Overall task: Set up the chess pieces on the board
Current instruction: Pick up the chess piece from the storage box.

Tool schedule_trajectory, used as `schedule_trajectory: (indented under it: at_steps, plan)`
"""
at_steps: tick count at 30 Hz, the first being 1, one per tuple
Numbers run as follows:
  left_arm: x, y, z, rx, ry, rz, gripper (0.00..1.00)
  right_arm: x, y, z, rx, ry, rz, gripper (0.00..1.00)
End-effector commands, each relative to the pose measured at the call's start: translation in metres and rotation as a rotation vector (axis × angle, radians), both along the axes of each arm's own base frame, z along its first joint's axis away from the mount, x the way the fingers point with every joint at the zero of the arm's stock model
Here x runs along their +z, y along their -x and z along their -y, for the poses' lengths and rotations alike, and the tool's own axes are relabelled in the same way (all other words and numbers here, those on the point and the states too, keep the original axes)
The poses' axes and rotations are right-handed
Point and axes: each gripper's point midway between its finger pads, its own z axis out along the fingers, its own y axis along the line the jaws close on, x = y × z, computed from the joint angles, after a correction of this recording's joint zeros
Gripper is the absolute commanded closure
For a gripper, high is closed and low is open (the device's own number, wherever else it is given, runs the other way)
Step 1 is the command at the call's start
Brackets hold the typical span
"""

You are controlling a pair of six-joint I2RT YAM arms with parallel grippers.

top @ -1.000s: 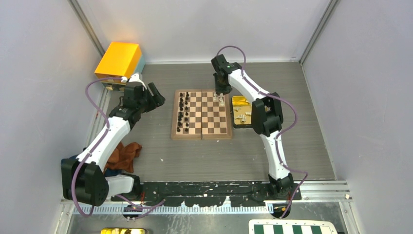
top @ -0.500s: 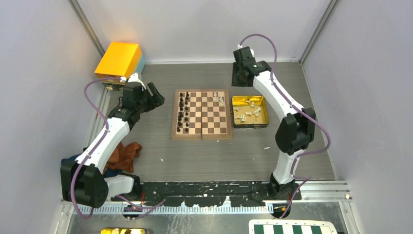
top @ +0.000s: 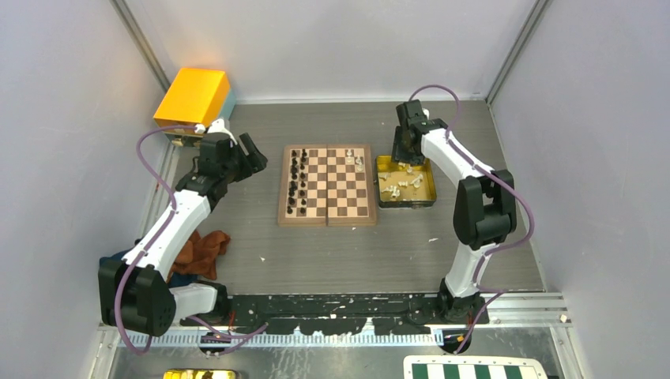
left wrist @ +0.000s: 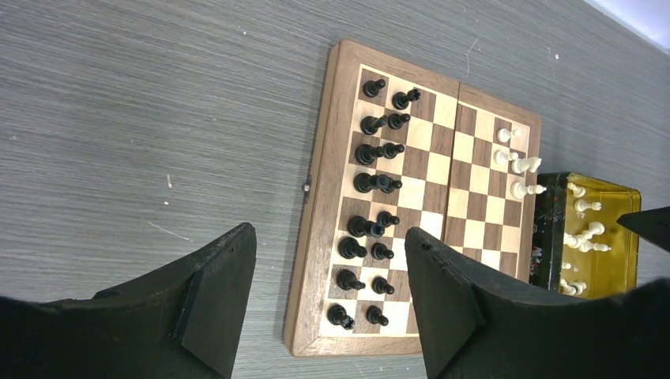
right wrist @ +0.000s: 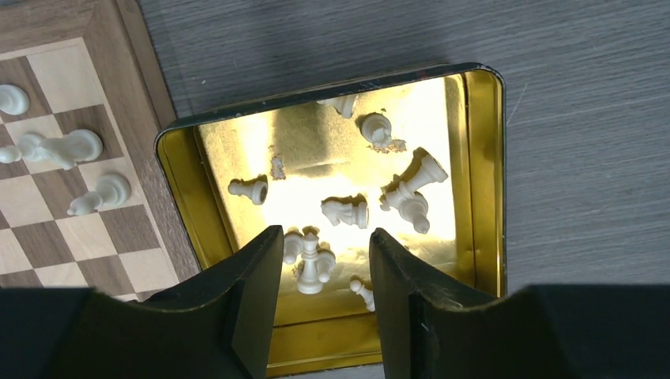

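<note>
The wooden board (top: 332,199) lies mid-table. Black chess pieces (top: 296,181) fill its two left columns, also seen in the left wrist view (left wrist: 371,181). Three or so white pieces (top: 357,162) stand at its far right corner (right wrist: 59,148). More white pieces (right wrist: 411,189) lie loose in a gold tray (top: 405,204) right of the board. My right gripper (top: 405,154) hangs open over the tray's far end, nothing between its fingers (right wrist: 325,233); a tall white piece (right wrist: 312,270) lies below the gap. My left gripper (top: 254,158) hovers open and empty left of the board (left wrist: 328,233).
An orange box (top: 193,96) sits at the back left corner. A brown cloth (top: 201,249) lies by the left arm. A green-and-white checkered board (top: 474,369) pokes in at the bottom edge. Grey walls close in on three sides.
The right arm swung from the board's far right corner over to the gold tray, and its jaws spread wider. The left arm stayed put.
</note>
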Motion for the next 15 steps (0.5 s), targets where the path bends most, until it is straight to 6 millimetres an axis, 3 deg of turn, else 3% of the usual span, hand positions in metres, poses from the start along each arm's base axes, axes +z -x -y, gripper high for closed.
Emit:
schedule_trajectory:
  at_steps: [1,15]
  plan:
    - [0.011,-0.008,0.002,0.003,0.005,0.052,0.29,-0.007,-0.016,0.002,-0.032,-0.034,0.042,0.5]
    - [0.009,-0.012,0.001,0.004,-0.007,0.05,0.29,-0.029,-0.034,0.016,-0.075,-0.047,0.02,0.51]
